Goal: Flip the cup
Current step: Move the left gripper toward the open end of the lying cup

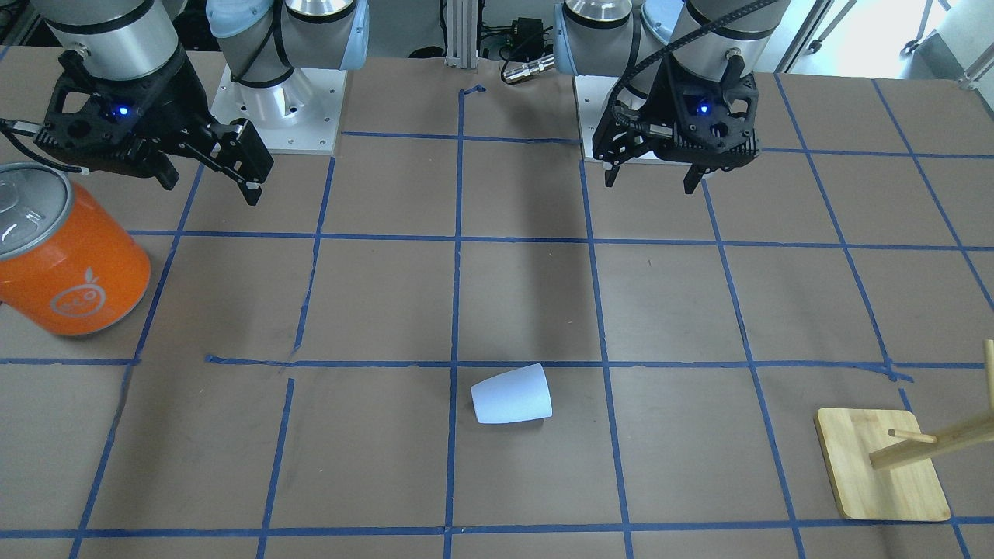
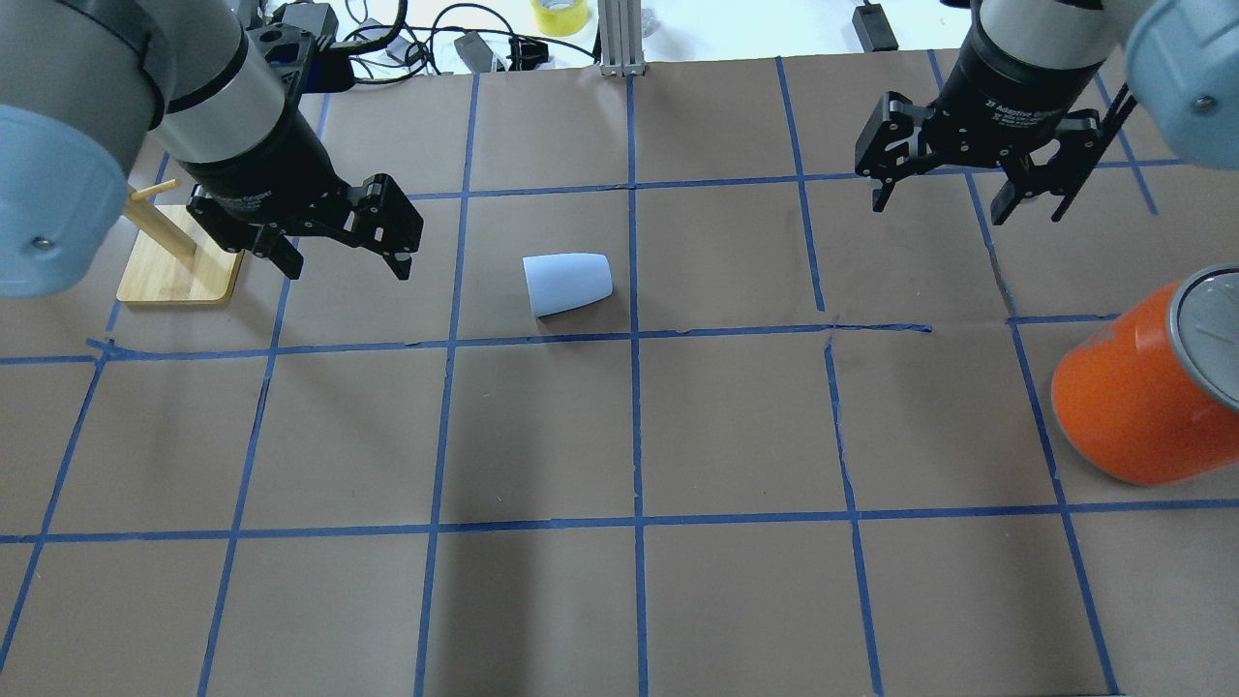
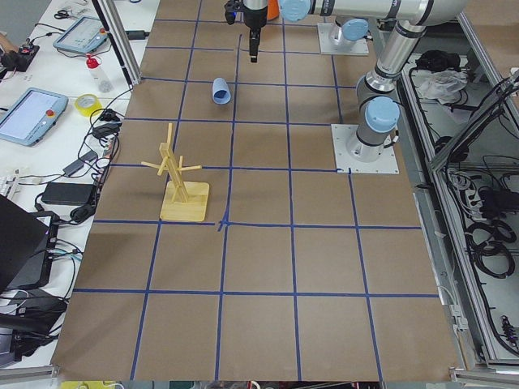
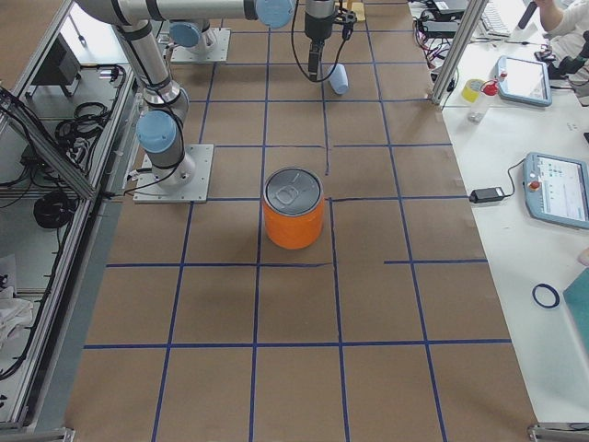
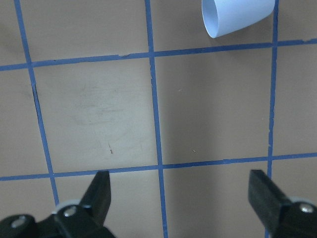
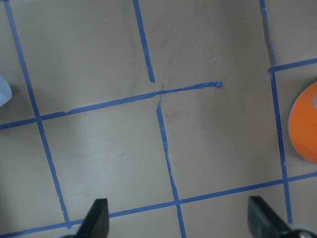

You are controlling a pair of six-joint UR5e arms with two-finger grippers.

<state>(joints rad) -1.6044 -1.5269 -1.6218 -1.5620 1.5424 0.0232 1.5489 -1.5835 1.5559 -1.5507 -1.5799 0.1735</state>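
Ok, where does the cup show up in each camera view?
Exterior front-facing: cup on its side, lower centre.
Overhead exterior: cup upper middle, just left of centre.
Exterior left: cup near top, left of centre.
Exterior right: cup near top, right of centre.
Left wrist-mounted: cup top right, cut off by the edge.
Right wrist-mounted: pale sliver at left edge, likely the cup.
Shared landmark: orange can, visible in four views.

Left gripper (image 2: 346,266), right gripper (image 1: 210,190) — fingers (image 2: 392,227) apart
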